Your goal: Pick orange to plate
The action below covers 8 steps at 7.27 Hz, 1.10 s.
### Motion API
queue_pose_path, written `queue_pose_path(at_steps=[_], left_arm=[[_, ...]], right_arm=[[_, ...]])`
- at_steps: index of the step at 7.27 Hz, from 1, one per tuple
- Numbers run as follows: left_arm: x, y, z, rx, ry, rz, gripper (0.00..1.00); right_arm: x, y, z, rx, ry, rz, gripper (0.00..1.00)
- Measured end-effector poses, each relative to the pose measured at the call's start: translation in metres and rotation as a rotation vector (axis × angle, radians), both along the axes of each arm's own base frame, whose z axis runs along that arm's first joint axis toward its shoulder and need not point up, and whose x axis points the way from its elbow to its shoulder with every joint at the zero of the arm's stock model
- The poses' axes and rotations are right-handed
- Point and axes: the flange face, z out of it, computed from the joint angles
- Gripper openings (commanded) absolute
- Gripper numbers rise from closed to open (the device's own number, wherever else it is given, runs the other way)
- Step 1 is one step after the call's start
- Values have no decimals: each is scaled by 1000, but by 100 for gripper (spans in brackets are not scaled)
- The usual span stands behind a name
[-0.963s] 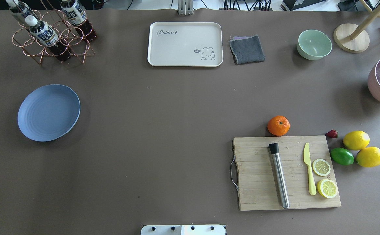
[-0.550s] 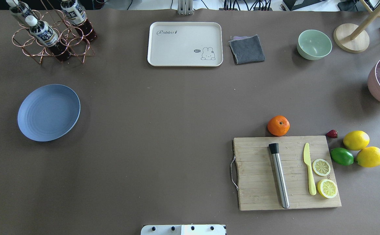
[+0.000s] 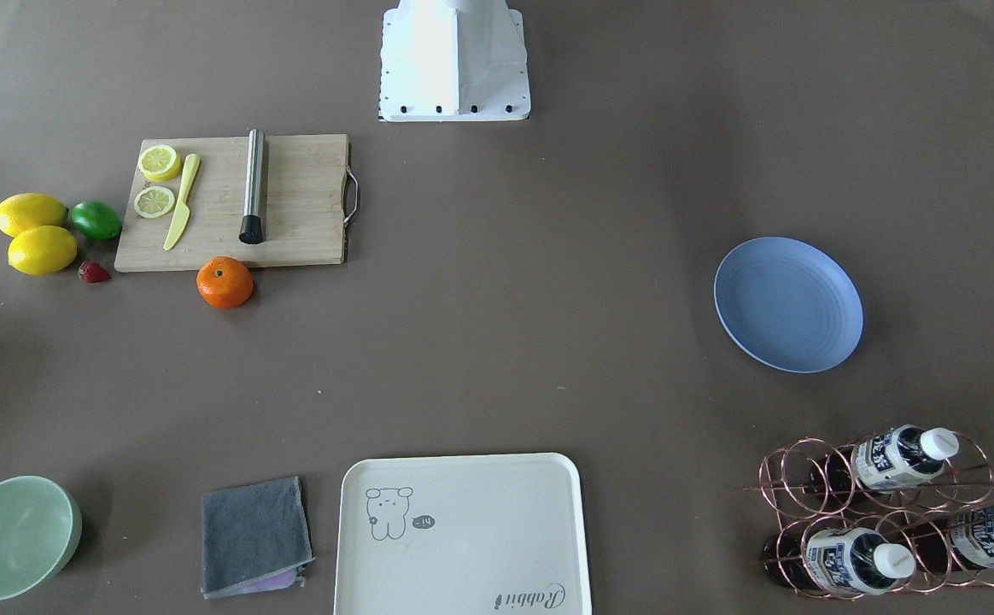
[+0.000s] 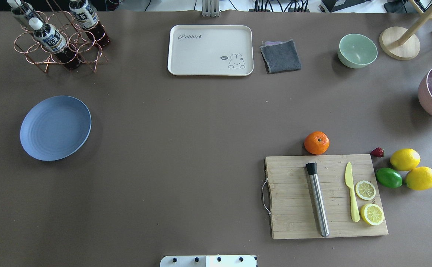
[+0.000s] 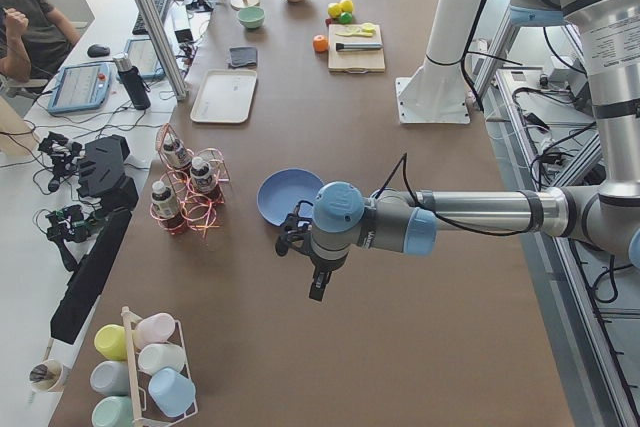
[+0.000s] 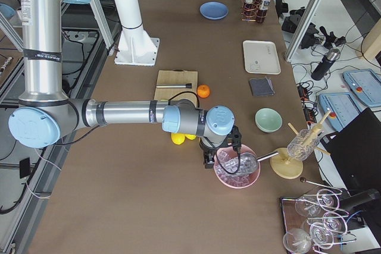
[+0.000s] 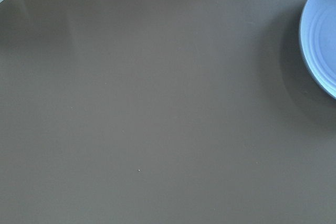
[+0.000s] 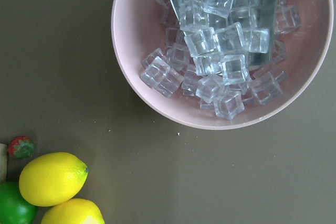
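Observation:
The orange [image 4: 316,142] rests on the table just beyond the far edge of a wooden cutting board [image 4: 294,200]; it also shows in the front view [image 3: 225,282]. The blue plate [image 4: 55,128] lies bare far off on the table's left, its rim at the left wrist view's right edge [image 7: 321,35]. My left gripper [image 5: 319,285] shows only in the left side view, hanging near the plate [image 5: 285,195]; it is open. My right gripper [image 6: 208,157] shows in the right side view and at the left side view's top edge, beside a pink ice bowl [image 6: 237,168]; it is open too.
On the board lie a metal muddler [image 4: 317,200], a yellow knife [image 4: 351,196] and two lemon slices [image 4: 365,190]. Two lemons [image 4: 404,159], a lime [image 4: 388,177] and a strawberry [image 4: 377,152] sit to its right. At the back: cream tray [image 4: 210,50], grey cloth [image 4: 280,55], mint bowl [image 4: 357,50], bottle rack [image 4: 58,40].

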Motion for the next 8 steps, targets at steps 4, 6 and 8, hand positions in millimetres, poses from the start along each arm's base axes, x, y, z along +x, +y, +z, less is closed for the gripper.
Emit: queue_pose_path(at_steps=[4,6,8], left_arm=[[6,10,-11,14,6,14,97],[6,9,-7,7,7,11,97],[7,4,-5,-1,19,7,97]], right_arm=[[13,5,4,11,64,4,100],[13,6,4,29,64,0,100],[12,8,7,34,55,3,100]])
